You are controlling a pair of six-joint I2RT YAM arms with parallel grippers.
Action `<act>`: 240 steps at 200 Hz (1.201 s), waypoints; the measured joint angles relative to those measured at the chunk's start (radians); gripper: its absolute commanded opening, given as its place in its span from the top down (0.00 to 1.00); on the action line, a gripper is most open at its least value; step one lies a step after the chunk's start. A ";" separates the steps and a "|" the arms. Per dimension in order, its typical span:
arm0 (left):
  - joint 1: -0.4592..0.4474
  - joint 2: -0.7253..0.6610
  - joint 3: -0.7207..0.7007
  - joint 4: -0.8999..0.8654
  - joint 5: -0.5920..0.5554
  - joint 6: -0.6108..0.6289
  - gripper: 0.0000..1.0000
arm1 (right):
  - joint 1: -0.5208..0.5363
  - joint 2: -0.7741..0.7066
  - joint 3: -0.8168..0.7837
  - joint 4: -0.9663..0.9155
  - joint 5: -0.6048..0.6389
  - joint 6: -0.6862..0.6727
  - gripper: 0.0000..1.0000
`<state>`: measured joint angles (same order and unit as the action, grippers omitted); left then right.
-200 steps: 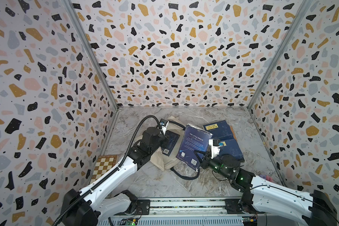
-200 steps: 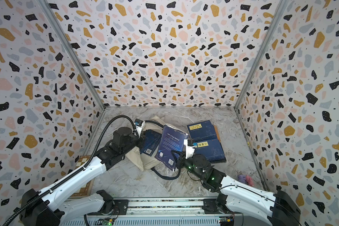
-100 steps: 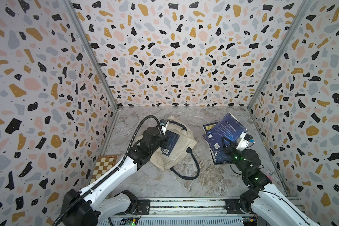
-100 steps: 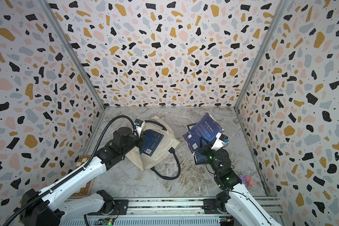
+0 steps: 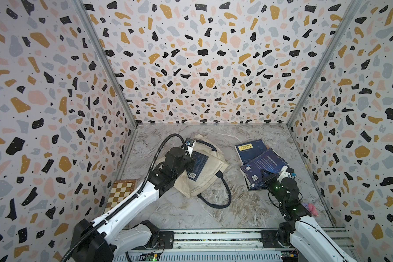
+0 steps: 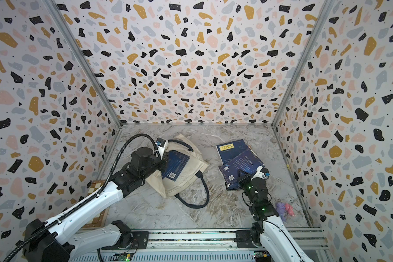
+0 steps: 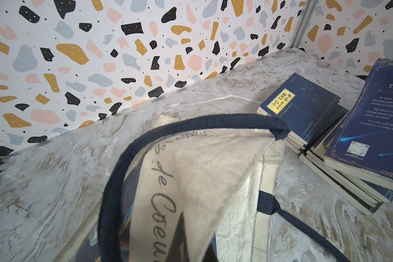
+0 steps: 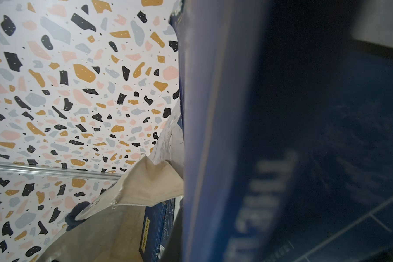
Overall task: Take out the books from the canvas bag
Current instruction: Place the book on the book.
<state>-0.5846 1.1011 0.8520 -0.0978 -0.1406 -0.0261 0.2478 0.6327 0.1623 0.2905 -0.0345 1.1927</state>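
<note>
At the far left, a brown-and-cream wooden chessboard box (image 5: 121, 192) is seen at the edge of the grey marbled table (image 5: 186, 215), partly under the left arm. The left end effector (image 5: 191, 163) is clenched. Its dark fingertips show in the left wrist view, and the rim of the cream canvas bag (image 5: 207, 181) is gripped between them. The bag lies slumped left of the table's centre, with one navy handle (image 5: 222, 195) looped toward the near edge. A thin navy paperback with a white barcode sticker (image 5: 197, 166) is seen in the bag's mouth. Well apart to the right, a stack of navy paperbacks (image 5: 255, 184) lies on the table, and a yellow-labelled one (image 5: 250, 148) shows at its far end. A navy paperback with white lettering (image 5: 266, 163) rests tilted on that stack and is grasped at its near edge by the right end effector (image 5: 266, 176). A small pink-and-purple soft thing (image 5: 310, 206) lies near the right wall.
</note>
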 measured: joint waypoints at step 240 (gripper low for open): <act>0.000 0.004 0.012 -0.010 0.000 0.000 1.00 | -0.004 0.023 -0.061 -0.078 0.100 0.304 0.37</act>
<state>-0.5846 1.1053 0.8639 -0.1081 -0.1402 -0.0261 0.2440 0.6556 0.1017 0.2123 0.0650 1.4971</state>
